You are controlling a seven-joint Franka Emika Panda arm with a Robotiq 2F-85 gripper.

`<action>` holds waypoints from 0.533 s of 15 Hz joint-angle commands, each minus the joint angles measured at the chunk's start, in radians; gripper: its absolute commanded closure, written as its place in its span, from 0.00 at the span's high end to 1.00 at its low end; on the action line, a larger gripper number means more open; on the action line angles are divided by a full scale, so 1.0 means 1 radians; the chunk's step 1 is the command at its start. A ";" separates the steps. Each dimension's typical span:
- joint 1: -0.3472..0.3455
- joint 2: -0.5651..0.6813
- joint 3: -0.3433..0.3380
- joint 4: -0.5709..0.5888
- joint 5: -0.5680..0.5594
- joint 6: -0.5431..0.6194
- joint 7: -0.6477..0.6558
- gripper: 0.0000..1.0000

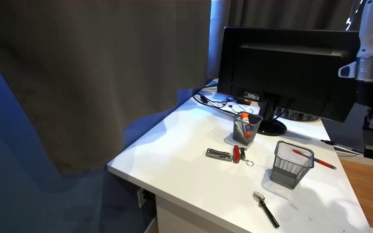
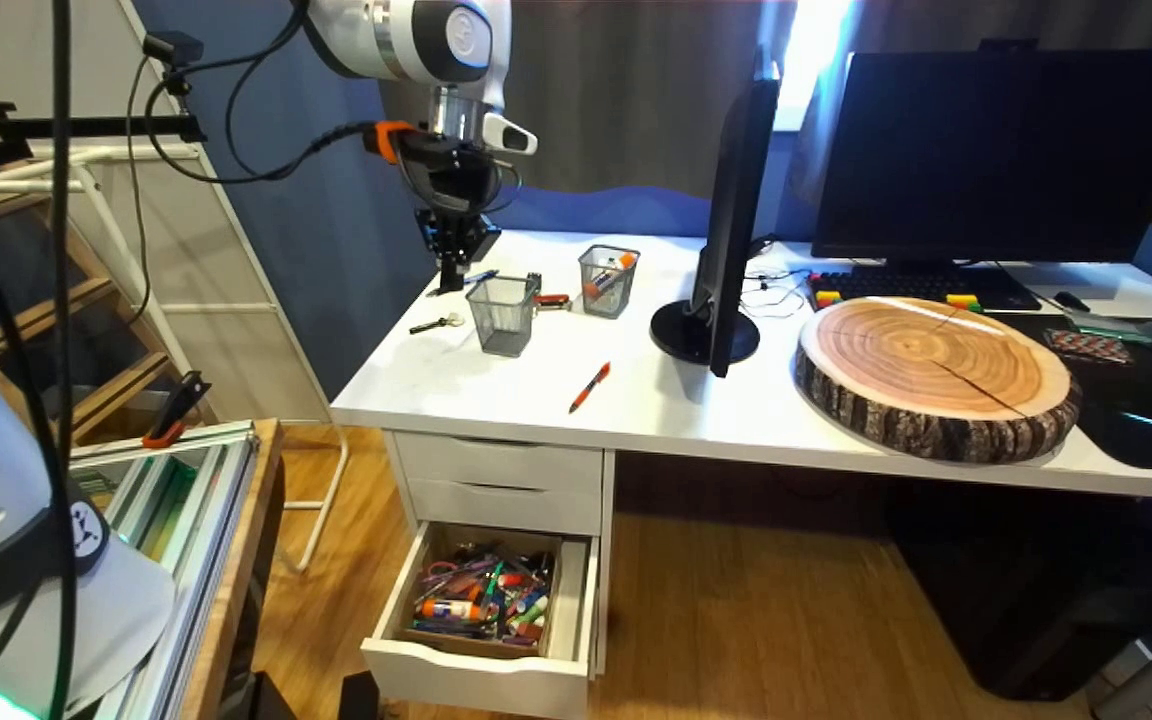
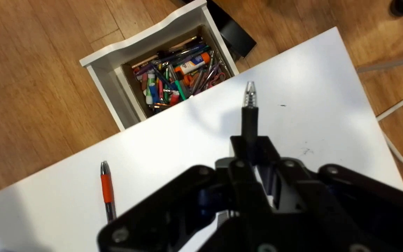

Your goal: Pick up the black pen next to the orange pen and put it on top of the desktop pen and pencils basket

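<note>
My gripper is shut on the black pen near the desk's end. The pen's black barrel and clear tip stick out beyond the fingers in the wrist view. It also shows across the fingertips in both exterior views. The gripper holds it in the air. The grey wire-mesh basket stands upright and looks empty; it also shows near the gripper in an exterior view. The orange pen lies on the desk beside the basket, and also shows in the wrist view.
Another mesh cup holds an orange glue stick and pens. A metal multi-tool, a red pocket knife and a small magnifier-like item lie on the desk. A monitor stands behind. An open drawer holds stationery.
</note>
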 commanded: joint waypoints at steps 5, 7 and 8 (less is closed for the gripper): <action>0.030 0.152 0.028 0.218 -0.109 -0.057 -0.149 0.06; 0.031 0.192 0.029 0.255 -0.116 -0.047 -0.197 0.06; 0.031 0.217 0.030 0.276 -0.114 -0.044 -0.219 0.06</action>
